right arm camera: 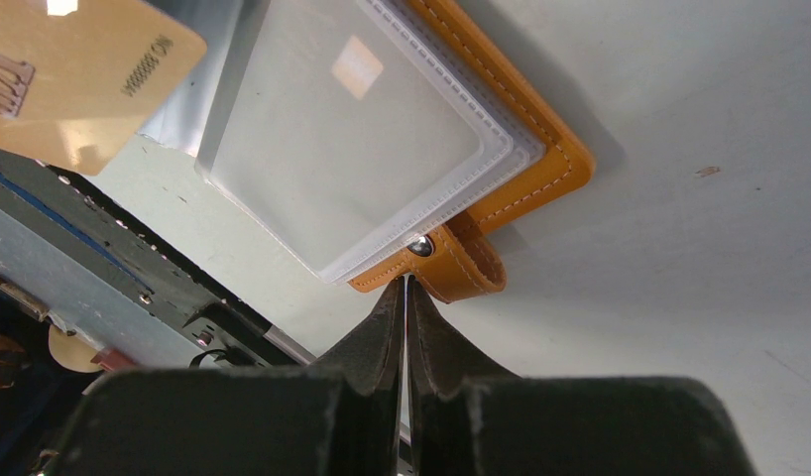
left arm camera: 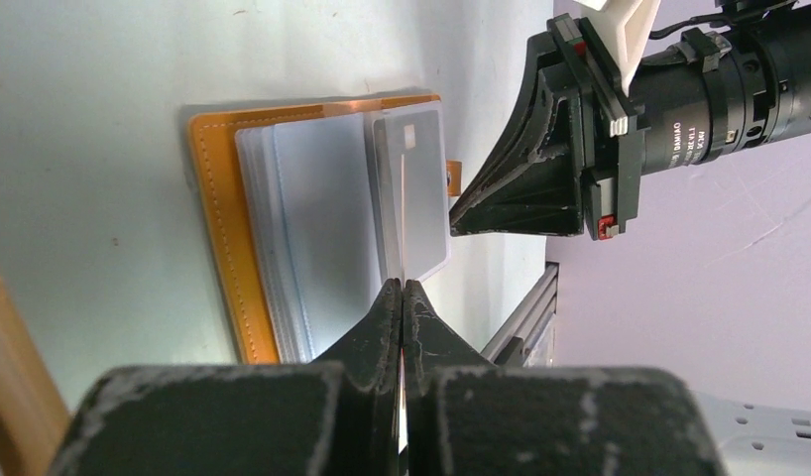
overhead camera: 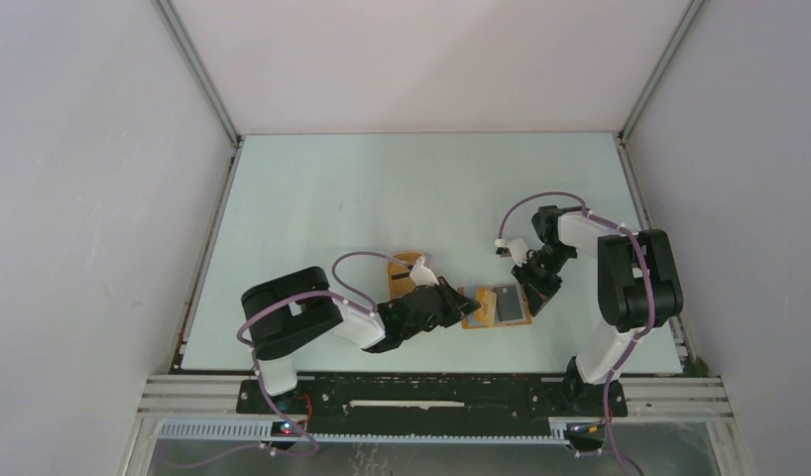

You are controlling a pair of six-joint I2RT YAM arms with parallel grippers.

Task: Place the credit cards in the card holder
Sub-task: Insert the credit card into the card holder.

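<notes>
Scuffed black fingers of the left gripper fill the bottom of the left wrist view. They are pressed together on a thin card, which shows there only as a bright edge-on line running up from the tips. The right wrist view shows the same card face-on in its upper left corner. It is tan-gold and glossy, with a printed number along one end, and it is held above the table with one corner over the edge of the card holder's sleeves.

The card holder lies open and flat on the table. In the overhead view it sits low and a little right of centre, between the two grippers. Its orange-tan stitched cover frames a stack of frosted plastic sleeves; whether the top sleeve has a card in it I cannot tell. A short closure strap with a metal snap stud sticks out from one short edge of the cover.

The right gripper has its fingers closed against each other, with only a hairline between them. Their tips touch the strap just beside the stud, but whether they nip the leather or only press on it cannot be told. In the left wrist view that gripper comes in from the upper right, pointing at the strap.

Pale green table surrounds the holder. Up and left of the holder in the overhead view, a tan object lies partly hidden behind the left arm.
</notes>
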